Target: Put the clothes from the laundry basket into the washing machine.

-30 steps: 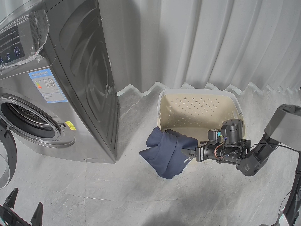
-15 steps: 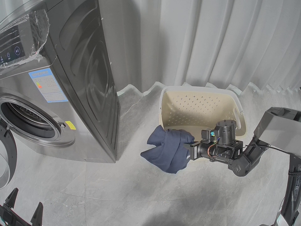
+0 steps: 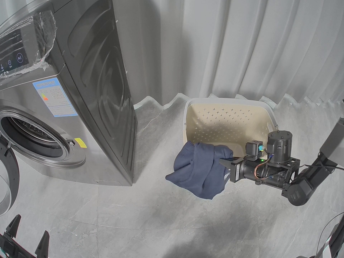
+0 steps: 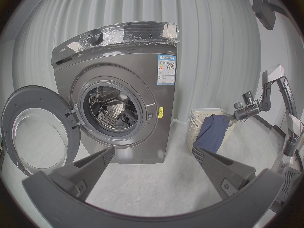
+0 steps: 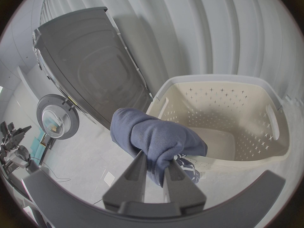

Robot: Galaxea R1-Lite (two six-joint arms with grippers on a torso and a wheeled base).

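A navy blue garment (image 3: 200,171) hangs over the near rim of the cream laundry basket (image 3: 229,104), draping down outside it toward the floor. My right gripper (image 3: 225,163) is shut on the garment (image 5: 158,140), pinching a fold of it between its fingers (image 5: 134,174). The basket (image 5: 253,117) looks bare inside. The grey washing machine (image 3: 53,90) stands at the left with its round door (image 4: 34,127) swung open; dark cloth lies in the drum (image 4: 110,110). My left gripper (image 4: 152,151) is open, low and facing the machine, with its fingertips (image 3: 14,223) at the bottom left.
White curtains (image 3: 233,36) hang behind the basket and machine. Grey tiled floor (image 3: 143,212) spreads between the machine and the basket. The open door (image 3: 7,176) juts out at the far left.
My right gripper has closed on the blue garment and moved up a little. The left gripper stays put.
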